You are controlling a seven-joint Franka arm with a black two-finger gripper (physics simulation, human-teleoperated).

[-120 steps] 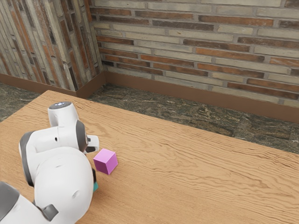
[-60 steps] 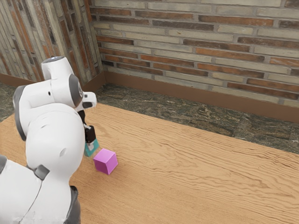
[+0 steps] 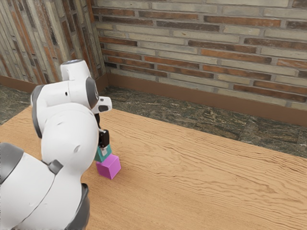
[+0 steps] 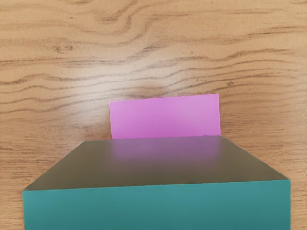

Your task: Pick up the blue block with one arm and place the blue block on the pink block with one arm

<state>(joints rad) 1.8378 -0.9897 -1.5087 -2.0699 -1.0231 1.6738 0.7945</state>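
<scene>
**While the jaws grip it, blue block (image 3: 103, 154) sits only partly over pink block (image 3: 109, 167)**

Count: one arm, one gripper (image 3: 103, 139), one blue block, one pink block, one table (image 3: 201, 182). Jaws clamped on the blue block's upper part, from above. Its underside looks to be touching the pink block's top; can't tell contact from a thin gap. Exterior view: the arm covers the blue block's left edge and part of the gripper. Wrist view: the blue block (image 4: 158, 201) is cut off by the frame and hides the near part of the pink block (image 4: 165, 116).
</scene>
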